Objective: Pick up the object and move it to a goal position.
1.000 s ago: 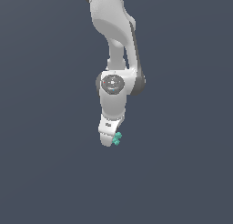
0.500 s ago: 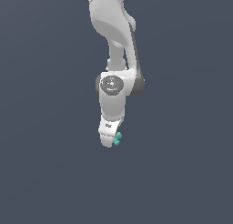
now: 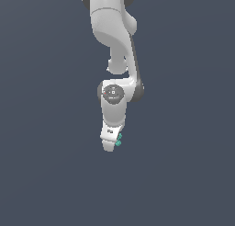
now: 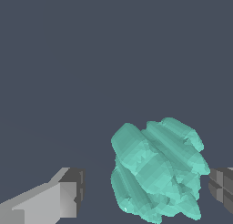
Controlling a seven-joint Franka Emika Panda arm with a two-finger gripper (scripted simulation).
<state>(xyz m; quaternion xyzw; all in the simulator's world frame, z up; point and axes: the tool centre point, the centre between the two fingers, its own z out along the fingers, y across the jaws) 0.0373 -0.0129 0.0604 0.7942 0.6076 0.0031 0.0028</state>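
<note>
The exterior view shows a single white Panda arm [image 3: 114, 41] descending from the top of the frame against a uniform dark blue-grey background [image 3: 46, 128]. The wrist section carries a round grey cap [image 3: 112, 93] with a small red mark. Below it, the white gripper [image 3: 110, 146] points downward and tilts slightly toward the exterior view's left.

The object [image 3: 119, 140], a tiny teal-green lumpy cluster, appears at the lower end of the gripper on the exterior view's right side. Only a small part of it is visible beside the white finger housing. It is much smaller than the gripper body.

The wrist view shows the same object [image 4: 157, 170] at close range. It consists of several elongated, faceted knobs bunched together in an irregular mass. One grey finger pad [image 4: 73, 191] sits apart from the object, with a clear strip of background between them. The other finger pad [image 4: 222, 187] lies at the edge of the frame, touching or nearly touching the object's outer knobs.

Whether the object is gripped or merely lies between the fingers cannot be determined; one pad stands clear of it.
</note>
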